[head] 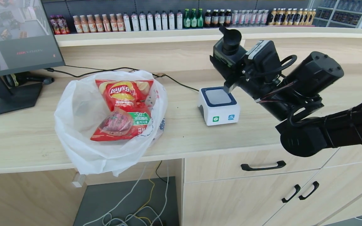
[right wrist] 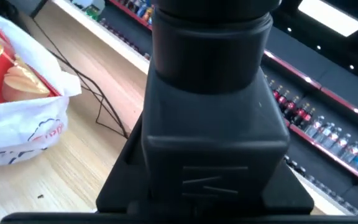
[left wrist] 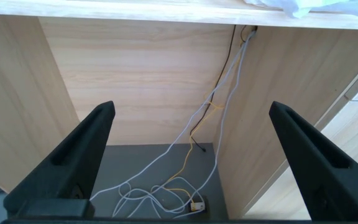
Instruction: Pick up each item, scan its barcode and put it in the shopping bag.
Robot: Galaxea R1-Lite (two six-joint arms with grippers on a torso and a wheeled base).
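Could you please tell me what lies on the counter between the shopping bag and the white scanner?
In the head view, bare counter separates the shopping bag from the scanner, crossed only by a thin black cable toward the back.

Black left claw (left wrist: pixel 191 107), wedge fingers (left wrist: pixel 73 168); black right arm (head: pixel 313 91), looped cables (head: pixel 289 61)

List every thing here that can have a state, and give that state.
white plastic shopping bag: open, on the pale wooden counter
red crisp packet: lying inside the bag
white cube scanner: upright, window uncovered
right gripper: shut on a black boxy device, off the counter
left gripper: fingers open, empty, below the counter
flat black monitor: switched on
wooden drawers: shut
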